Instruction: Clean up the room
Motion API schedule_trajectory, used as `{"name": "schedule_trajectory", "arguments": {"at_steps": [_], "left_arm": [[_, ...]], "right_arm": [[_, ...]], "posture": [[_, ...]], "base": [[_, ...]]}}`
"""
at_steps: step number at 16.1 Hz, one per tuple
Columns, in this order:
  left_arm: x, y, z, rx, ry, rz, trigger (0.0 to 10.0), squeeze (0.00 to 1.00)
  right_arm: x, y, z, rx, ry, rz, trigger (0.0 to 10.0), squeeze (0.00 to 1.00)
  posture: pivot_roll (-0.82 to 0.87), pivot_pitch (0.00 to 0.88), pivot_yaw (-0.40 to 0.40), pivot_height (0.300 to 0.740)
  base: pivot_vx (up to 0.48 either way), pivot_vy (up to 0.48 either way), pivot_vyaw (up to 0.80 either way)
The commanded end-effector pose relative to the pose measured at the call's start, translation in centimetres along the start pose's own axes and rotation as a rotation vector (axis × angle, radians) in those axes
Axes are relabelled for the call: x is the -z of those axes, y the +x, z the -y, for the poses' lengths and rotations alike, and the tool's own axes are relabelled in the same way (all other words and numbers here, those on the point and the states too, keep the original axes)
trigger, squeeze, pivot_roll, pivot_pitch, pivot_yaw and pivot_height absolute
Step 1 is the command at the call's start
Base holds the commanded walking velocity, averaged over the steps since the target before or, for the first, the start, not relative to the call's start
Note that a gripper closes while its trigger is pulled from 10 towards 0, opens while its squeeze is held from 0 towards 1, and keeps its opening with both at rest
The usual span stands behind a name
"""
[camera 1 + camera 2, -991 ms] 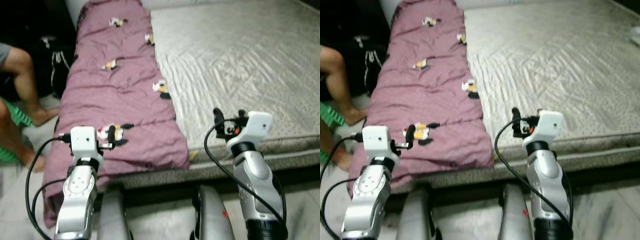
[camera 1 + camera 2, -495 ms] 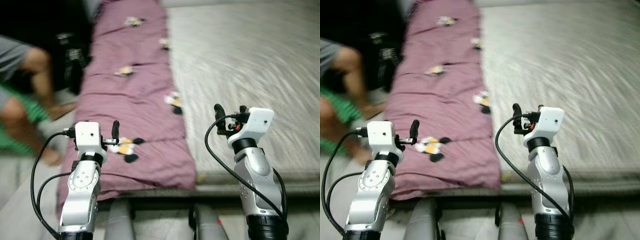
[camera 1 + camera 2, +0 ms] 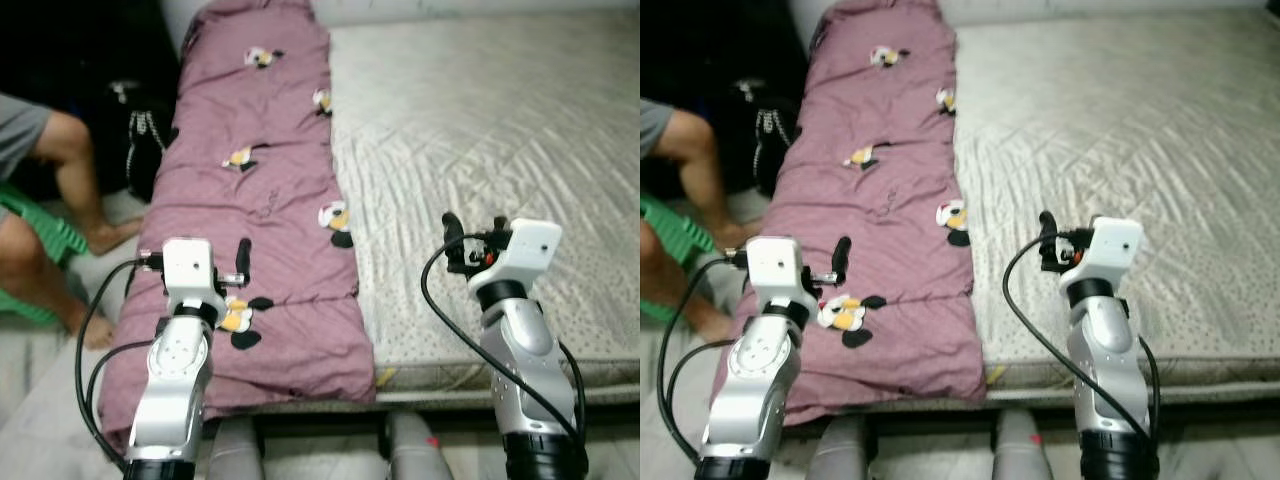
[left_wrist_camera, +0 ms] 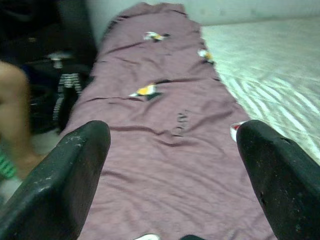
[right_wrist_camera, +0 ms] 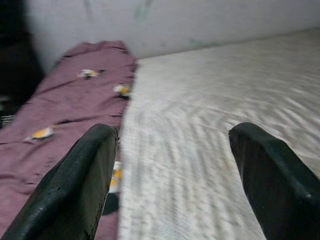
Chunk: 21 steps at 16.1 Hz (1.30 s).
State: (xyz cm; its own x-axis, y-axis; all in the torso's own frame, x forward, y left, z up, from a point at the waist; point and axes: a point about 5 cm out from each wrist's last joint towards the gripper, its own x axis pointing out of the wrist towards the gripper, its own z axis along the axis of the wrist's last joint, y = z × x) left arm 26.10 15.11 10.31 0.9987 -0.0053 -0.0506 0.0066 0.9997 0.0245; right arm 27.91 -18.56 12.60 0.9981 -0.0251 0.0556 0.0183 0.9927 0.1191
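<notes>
Purple blanket (image 3: 255, 210) lying lengthwise along the left of the frame, on the mattress (image 3: 480, 150).
Left gripper (image 4: 170, 165) and right gripper (image 5: 172, 170) hover wide open and empty; the soft, light, floppy blanket is probably best pinched at its near hem.

No readable text anywhere. Purple blanket (image 3: 262, 190) has small dark stitched marks near its middle, clearest in the left wrist view, but too blurred to tell if they're letters. Its other prints are cartoon figures, not words. No labels or numbers legible on the mattress (image 3: 480, 120) or on the arms
</notes>
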Motion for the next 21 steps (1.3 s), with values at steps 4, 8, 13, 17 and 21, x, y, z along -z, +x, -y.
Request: {"name": "schedule_trajectory", "arguments": {"at_steps": [4,8,13,17,21], "left_arm": [[0.3,0.1,-1.2,-0.027,0.042,-0.005,10.0,0.00],[0.2,0.6,-0.6,0.008,0.059,0.001,10.0,0.00],[0.4,0.5,-0.4,0.021,0.061,-0.007,10.0,0.00],[0.3,0.6,-0.4,0.026,0.069,-0.004,10.0,0.00],[0.5,0.7,-0.6,0.011,0.051,-0.020,10.0,0.00]], "right_arm": [[-0.4,0.4,-1.0,-0.020,0.002,0.017,10.0,0.00],[-0.3,0.2,-0.1,0.032,-0.028,0.015,10.0,0.00],[0.0,0.2,-0.5,0.025,-0.033,0.004,10.0,0.00],[-0.2,0.1,-0.3,0.037,-0.031,0.013,10.0,0.00],[0.0,0.0,-0.1,0.050,-0.029,0.010,10.0,0.00]], "posture": [[-0.09,0.000,0.077,0.663],[-0.09,0.000,0.072,0.692],[-0.09,0.000,0.072,0.739],[-0.09,0.000,0.074,0.740],[-0.08,0.000,0.072,0.740]], "base": [[0.000,0.000,0.00],[0.000,0.000,0.00],[0.000,0.000,0.00],[0.000,0.000,0.00],[0.000,0.000,0.00]]}}
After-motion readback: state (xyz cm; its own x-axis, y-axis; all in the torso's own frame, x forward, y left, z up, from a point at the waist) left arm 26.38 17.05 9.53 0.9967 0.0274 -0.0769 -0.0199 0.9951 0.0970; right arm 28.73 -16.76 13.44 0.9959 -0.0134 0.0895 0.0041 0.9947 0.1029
